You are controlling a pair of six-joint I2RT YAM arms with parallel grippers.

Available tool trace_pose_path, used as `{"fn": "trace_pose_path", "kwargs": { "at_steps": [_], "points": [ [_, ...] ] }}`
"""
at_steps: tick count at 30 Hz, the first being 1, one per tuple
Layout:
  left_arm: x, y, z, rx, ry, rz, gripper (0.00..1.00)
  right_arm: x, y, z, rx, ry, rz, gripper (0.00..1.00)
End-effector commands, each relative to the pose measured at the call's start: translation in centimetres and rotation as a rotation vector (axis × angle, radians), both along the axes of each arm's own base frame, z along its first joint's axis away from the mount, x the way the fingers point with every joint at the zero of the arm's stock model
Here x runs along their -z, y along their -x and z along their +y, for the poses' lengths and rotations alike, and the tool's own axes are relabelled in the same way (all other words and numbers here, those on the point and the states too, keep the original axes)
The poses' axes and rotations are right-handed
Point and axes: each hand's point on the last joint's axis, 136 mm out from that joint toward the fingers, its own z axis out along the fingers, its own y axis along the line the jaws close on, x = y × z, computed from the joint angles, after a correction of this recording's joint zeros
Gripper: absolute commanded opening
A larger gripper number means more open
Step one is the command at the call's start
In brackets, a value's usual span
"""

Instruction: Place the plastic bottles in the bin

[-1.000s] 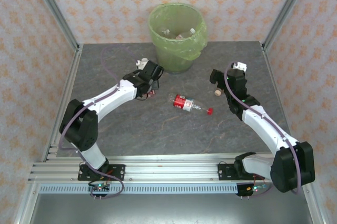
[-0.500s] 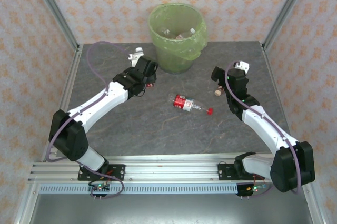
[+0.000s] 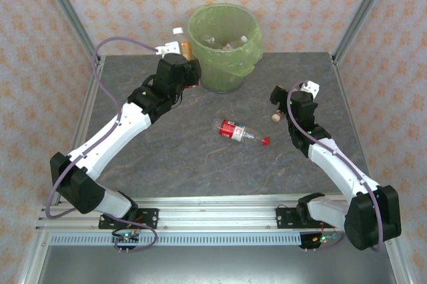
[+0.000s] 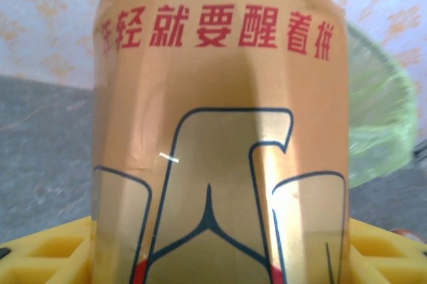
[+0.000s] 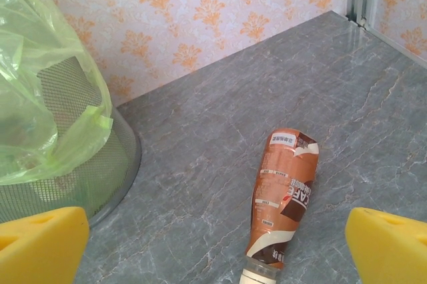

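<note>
My left gripper (image 3: 183,56) is shut on a gold-labelled bottle (image 3: 181,44) with a white cap, held upright in the air just left of the bin's rim. Close up, the gold-labelled bottle (image 4: 220,131) stands between my yellow fingers (image 4: 47,254). The bin (image 3: 223,51), lined with a light-green bag, stands at the back and holds several bottles. A red-labelled bottle (image 3: 235,131) lies mid-table. My right gripper (image 3: 275,97) hangs open over a brown bottle (image 5: 285,194) lying on the table, apart from both fingertips (image 5: 390,244).
The bin's mesh wall and bag (image 5: 60,124) lie left of the right gripper. Frame posts and patterned walls close in the grey table (image 3: 167,164) on three sides. The red-labelled bottle lies between the two arms.
The left arm lifted the gold-labelled bottle higher and carried it back to the bin's left rim. The right gripper barely shifted.
</note>
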Motion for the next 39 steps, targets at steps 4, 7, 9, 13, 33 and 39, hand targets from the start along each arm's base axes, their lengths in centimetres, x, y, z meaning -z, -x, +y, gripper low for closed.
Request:
{"fn": "trace_pose_path", "kwargs": {
  "at_steps": [4, 7, 9, 13, 33, 39],
  "points": [
    [-6.3, -1.8, -3.6, 0.129, 0.069, -0.165, 0.62, -0.9, 1.0, -0.6, 0.026, -0.013, -0.043, 0.99],
    [-7.7, -2.9, -4.6, 0.152, 0.070, -0.201, 0.61, -0.8, 1.5, -0.8, 0.028, -0.009, -0.045, 0.99],
    [-8.4, -3.7, -5.2, 0.157, 0.070, -0.229, 0.61, -0.7, 1.8, -1.0, 0.031, -0.006, -0.046, 0.99],
    [-9.3, -5.5, -6.1, 0.157, 0.073, -0.289, 0.61, -0.6, 2.3, -1.3, 0.038, -0.002, -0.049, 0.99],
    [-8.2, -14.6, -11.2, 0.172, -0.066, -0.323, 0.59, 0.2, 3.2, -1.9, 0.056, 0.019, -0.030, 0.99],
    [-6.4, -16.9, -11.0, 0.135, -0.085, -0.310, 0.61, 0.6, 3.5, -2.2, 0.064, 0.038, -0.020, 0.99]
  ]
}}
